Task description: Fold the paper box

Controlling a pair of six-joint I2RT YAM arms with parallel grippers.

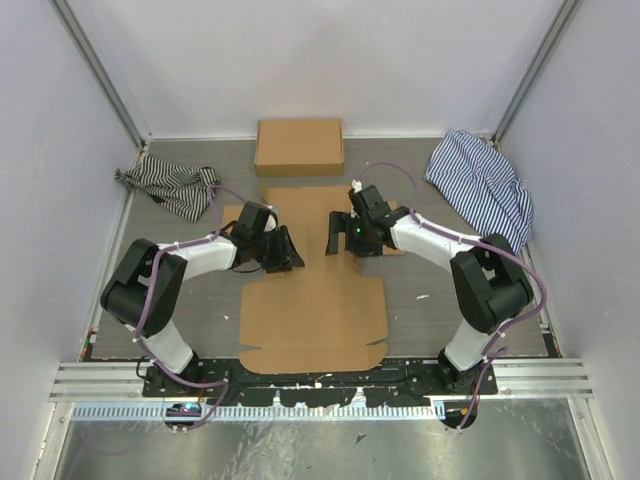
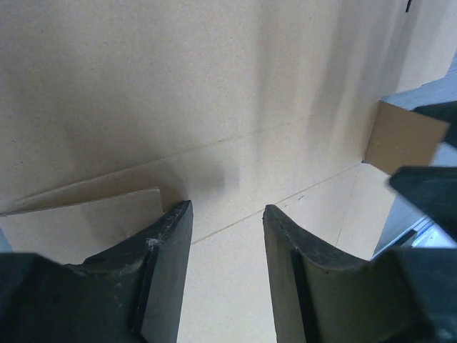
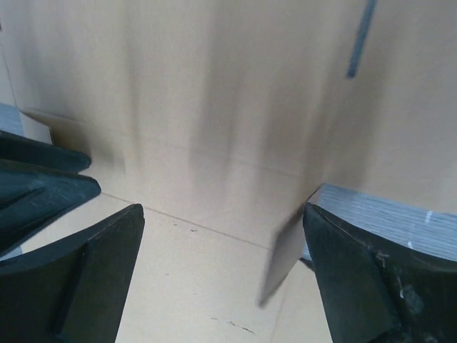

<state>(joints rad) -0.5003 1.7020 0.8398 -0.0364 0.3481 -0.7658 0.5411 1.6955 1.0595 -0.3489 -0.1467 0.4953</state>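
The plain brown paper box (image 1: pixel 315 305) lies flat mid-table (image 1: pixel 430 290) between the arms, the left gripper (image 1: pixel 292 255) and right gripper (image 1: pixel 334 238) facing each other low over it, both with jaws apart.

Plain brown throughout: paper box (image 1: pixel 315 300). Behind the paper box, closed box (image 1: pixel 299 146): same brown. Left of the paper box, dark cloth (image 1: pixel 170 185): black-and-white stripes. Right of it, blue cloth (image 1: pixel 480 185): blue-and-white stripes. Grey, streaked grain: table (image 1: pixel 430 290). Black: left gripper (image 1: pixel 288 250), right gripper (image 1: pixel 333 236).
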